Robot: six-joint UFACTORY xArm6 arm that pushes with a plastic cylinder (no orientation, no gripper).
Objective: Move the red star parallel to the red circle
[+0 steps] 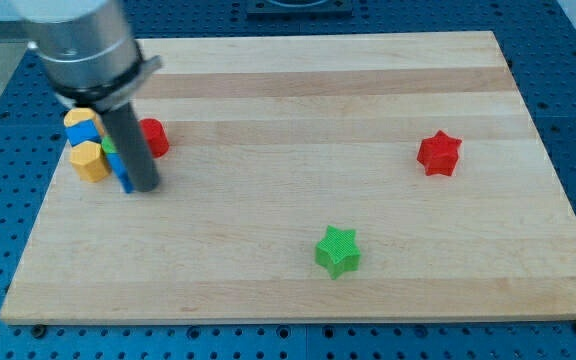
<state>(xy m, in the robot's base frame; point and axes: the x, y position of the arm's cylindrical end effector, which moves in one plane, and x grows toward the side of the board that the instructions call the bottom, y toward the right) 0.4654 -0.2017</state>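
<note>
You're seeing my tip (145,187) resting beside red circle block (153,137), far left of red star block (439,153); my right gripper showing.

Far-left is crowded: yellow blocks (88,158), blue block (123,176), red circle (154,136) bunched around my tip (146,186). Red star (439,153) stands alone on the right, green star (338,251) near centre; open surface (288,110) between.
</note>
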